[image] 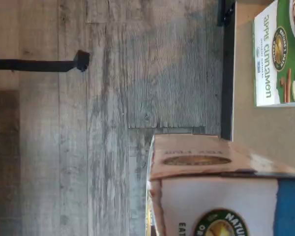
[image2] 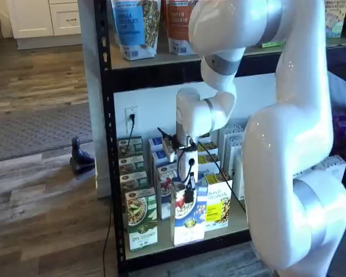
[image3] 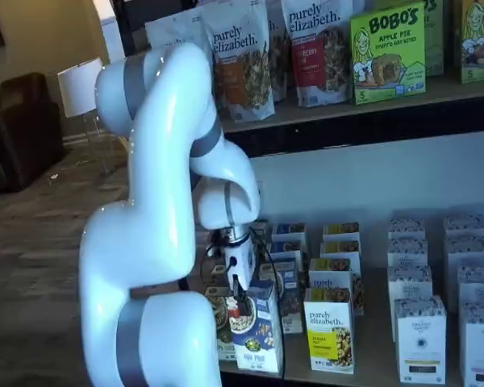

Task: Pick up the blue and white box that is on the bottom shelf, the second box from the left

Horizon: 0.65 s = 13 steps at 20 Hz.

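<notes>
The blue and white box hangs upright in my gripper, partly out past the front of the bottom shelf, forward of the row behind it. My gripper comes down on its top edge, with the black fingers shut on the blue and white box. In both shelf views the box hangs under the gripper. In the wrist view the box fills the near corner, and its top flap reaches out past the black front rail over the floor.
A green-and-white cereal box stands left of the held box and a yellow-and-white one right of it. More boxes fill the rows behind. A black rack post rises at the left. The white arm blocks the shelf's right part.
</notes>
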Motion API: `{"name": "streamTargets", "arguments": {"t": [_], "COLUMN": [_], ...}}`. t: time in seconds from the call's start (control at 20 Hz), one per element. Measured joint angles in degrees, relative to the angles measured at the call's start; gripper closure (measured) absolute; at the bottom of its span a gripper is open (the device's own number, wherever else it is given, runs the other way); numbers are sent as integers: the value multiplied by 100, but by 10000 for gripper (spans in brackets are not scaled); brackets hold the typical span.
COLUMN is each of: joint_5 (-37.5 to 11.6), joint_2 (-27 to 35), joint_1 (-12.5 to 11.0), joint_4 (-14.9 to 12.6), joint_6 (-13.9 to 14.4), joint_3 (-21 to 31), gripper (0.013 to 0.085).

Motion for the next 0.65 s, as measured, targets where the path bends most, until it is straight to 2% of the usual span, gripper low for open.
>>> {"name": "streamTargets", "arguments": {"t": [0.4, 0.65], "joint_5": [156, 360], "joint_2": [-637, -938], "joint_1": [81, 110], "joint_4": [-317, -184], "joint_6": [359, 269], "joint_3": [445, 571], "gripper": [490, 490]}}
